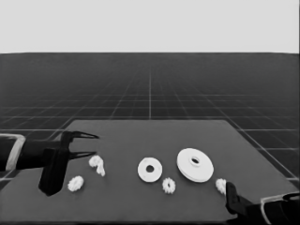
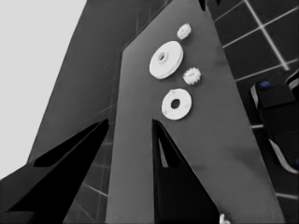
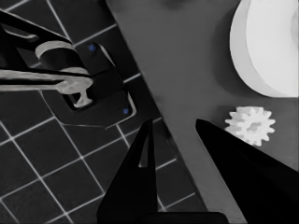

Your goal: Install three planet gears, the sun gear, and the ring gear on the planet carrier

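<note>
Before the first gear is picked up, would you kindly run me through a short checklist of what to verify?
1. Smaller round part lies flat, hole uncovered, nothing on it: ok.
2. Larger round part lies apart from the smaller one, not yet stacked: ok.
3. Three gears in view: one in front of the two round parts, one by the right pincer, and one near the left end: ok.
4. Left pincer open over the left end, holding nothing: ok.
5. Right pincer open, empty, beside its near gear: ok.
6. Thin white piece separate from the left gear: cannot tell.
</note>
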Available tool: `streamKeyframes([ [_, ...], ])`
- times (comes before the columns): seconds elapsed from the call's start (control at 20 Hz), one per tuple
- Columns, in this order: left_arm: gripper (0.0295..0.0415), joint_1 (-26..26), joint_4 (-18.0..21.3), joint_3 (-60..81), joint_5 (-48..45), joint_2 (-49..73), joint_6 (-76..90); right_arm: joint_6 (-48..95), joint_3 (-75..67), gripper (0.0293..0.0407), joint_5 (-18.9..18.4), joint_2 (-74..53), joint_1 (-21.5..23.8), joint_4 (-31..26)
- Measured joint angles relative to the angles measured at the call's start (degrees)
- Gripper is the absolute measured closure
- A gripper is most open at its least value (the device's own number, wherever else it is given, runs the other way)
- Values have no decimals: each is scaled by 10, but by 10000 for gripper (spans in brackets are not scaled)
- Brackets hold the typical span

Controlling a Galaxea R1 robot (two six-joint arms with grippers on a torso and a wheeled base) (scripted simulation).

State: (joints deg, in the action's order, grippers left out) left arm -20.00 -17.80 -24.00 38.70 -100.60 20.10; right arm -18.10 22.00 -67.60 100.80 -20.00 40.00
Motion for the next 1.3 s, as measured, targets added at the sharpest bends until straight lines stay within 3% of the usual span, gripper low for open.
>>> streamKeyframes([
  [0.05,415,40,42,41,28,2,-1,2,-30,407,13,8,-31,-43],
  [0.1,414,26,25,25,17,1,-1,1,-17,392,8,5,-19,-26],
  [0.15,396,16,15,14,10,1,-1,1,-9,363,4,3,-13,-15],
  [0.2,364,11,9,9,6,1,0,0,-4,332,3,1,-9,-9],
  [0.25,324,126,-212,-11,194,40,-278,0,-2,320,1,1,-6,-5],
  [0.3,306,180,-198,-74,371,-14,-535,0,0,317,1,0,-5,-3],
  [0.35,312,195,-102,-160,432,-70,-655,0,0,316,0,0,-4,-2],
  [0.4,319,203,-30,-233,441,-102,-707,0,1,315,0,0,-4,-1],
  [0.45,323,208,14,-285,441,-121,-729,0,1,315,0,0,-4,-1],
  [0.6,326,214,68,-356,440,-147,-744,0,2,315,0,0,-3,0],
  [0.7,326,215,77,-371,441,-152,-744,0,2,315,0,0,-3,0],
  [0.75,326,271,31,-395,406,-164,-741,0,2,315,0,0,-3,0],
  [0.85,326,326,-6,-432,371,-185,-736,0,2,315,0,0,-3,0],
  [1.2,326,349,-21,-457,353,-198,-731,0,2,315,0,0,-3,0],
  [1.3,397,349,-22,-458,353,-199,-731,0,2,315,0,0,-3,0],
])
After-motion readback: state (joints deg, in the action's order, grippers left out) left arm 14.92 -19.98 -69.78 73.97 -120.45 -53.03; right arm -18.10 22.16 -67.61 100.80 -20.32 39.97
